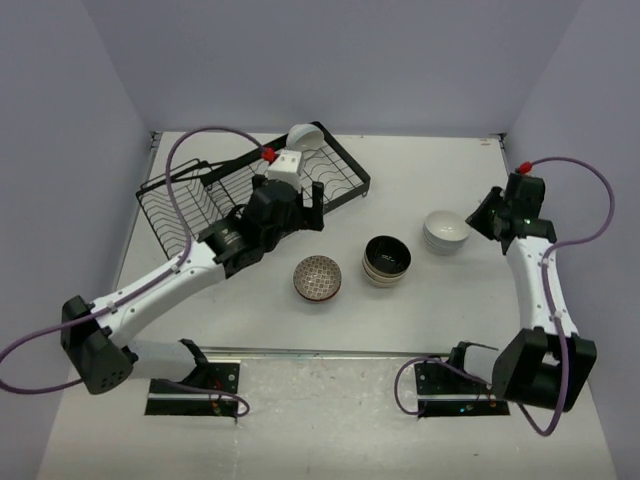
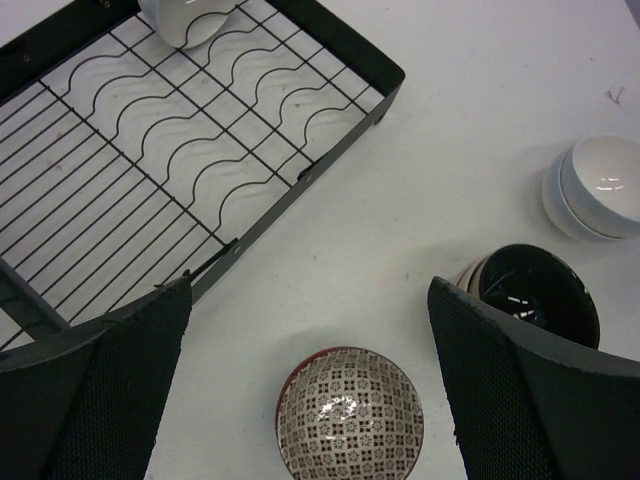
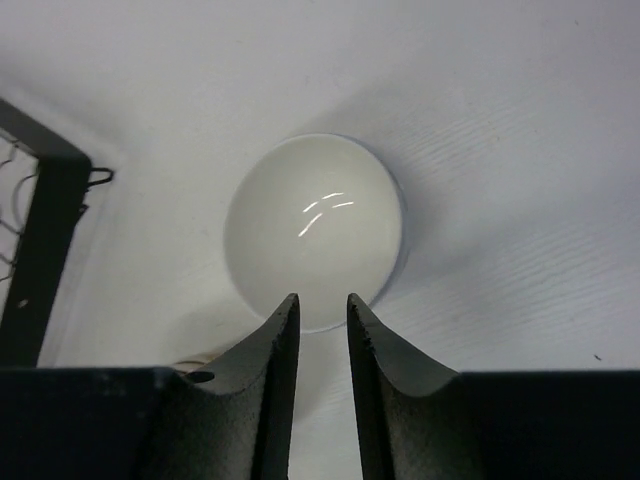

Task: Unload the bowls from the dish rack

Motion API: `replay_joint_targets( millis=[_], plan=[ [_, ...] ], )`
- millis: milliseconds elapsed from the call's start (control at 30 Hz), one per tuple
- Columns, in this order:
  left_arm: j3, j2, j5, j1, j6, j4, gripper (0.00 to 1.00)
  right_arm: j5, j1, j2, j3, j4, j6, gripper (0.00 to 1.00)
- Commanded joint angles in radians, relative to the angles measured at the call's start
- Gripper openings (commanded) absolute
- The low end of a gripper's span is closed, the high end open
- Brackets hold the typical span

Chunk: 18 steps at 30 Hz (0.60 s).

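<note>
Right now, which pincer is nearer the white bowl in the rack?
Left. The left pincer hovers open by the rack's front edge, short of the bowl; the right pincer is far across the table, over the stacked white bowls.

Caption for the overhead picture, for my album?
Open left hand at the dish rack, one white bowl inside; patterned, dark and white bowls out on the table.

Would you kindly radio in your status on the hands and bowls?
Left hand open, empty, beside dish rack. Right hand narrowly parted at white bowl stack, grip unclear. One white bowl left in rack. Nothing blocking.
</note>
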<state>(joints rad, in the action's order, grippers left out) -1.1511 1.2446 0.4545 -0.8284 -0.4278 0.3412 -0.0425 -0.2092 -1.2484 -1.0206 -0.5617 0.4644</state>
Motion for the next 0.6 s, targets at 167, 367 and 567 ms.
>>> replay_joint_targets(
  millis=[167,367,567],
  plan=[
    [-0.488,0.410,0.184,0.101,0.231,0.011,1.00,-0.299,0.040,0.322,0.059,0.080,0.008,0.40],
    [-0.751,0.739,0.323,0.121,0.882,-0.072,1.00,-0.410,0.041,0.376,0.091,0.111,0.010,0.55],
    [-0.852,0.947,0.278,0.186,1.106,-0.288,1.00,-0.493,0.048,0.418,0.116,0.149,0.019,0.55]
  ],
)
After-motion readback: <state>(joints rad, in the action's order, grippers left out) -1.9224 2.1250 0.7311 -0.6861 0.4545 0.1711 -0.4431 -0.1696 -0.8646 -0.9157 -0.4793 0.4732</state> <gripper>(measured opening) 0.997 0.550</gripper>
